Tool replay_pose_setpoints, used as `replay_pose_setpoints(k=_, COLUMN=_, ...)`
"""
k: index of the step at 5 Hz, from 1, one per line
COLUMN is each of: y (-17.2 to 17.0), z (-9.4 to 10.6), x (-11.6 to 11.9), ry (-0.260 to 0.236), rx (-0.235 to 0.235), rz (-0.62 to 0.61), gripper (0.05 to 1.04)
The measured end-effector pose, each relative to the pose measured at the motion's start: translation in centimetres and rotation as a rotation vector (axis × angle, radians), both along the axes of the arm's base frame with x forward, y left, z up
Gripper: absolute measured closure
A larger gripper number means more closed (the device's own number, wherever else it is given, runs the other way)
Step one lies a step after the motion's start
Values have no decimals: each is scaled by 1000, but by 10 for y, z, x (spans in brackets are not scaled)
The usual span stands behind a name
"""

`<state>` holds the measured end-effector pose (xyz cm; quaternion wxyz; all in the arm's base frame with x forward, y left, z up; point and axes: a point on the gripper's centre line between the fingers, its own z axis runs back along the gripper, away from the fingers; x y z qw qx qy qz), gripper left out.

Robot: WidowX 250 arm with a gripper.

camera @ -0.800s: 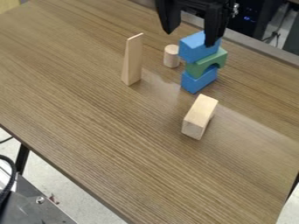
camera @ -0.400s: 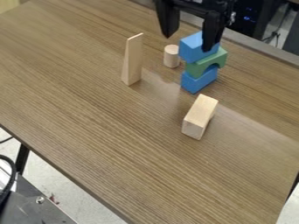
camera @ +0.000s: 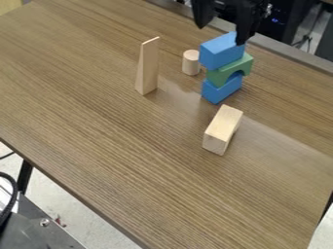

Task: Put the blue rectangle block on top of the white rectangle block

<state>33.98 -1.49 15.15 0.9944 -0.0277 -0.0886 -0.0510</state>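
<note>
Seeing the upper blue block (camera: 219, 52) just on the near side of an empty pincer (camera: 222, 33), spread pretty wide

My gripper (camera: 222, 35) hangs spread, higher than the arch (camera: 216, 77). On it sits 1 blue block (camera: 220, 51); under it, 1 more blue block (camera: 220, 91). Near it: peg (camera: 191, 63), wedge (camera: 147, 68), white block (camera: 222, 125).

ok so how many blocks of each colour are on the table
Blue: 2, the upper block and the lower block of the stack
Green: 1, the arch block between them
Pale wood: 3, the tall wedge, the small cylinder and the rectangular block
Total: 6
</note>
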Motion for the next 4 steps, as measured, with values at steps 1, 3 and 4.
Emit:
replay_pose_setpoints(k=1, y=10, z=-2, x=14, ry=8, rx=21, rz=-94, gripper=83)
replay_pose_setpoints(k=3, y=19, z=-11, x=31, ry=41, rx=81, rz=-253, gripper=83)
replay_pose_setpoints(k=4, y=21, z=-24, x=34, ry=66, rx=61, rz=-248, gripper=84)
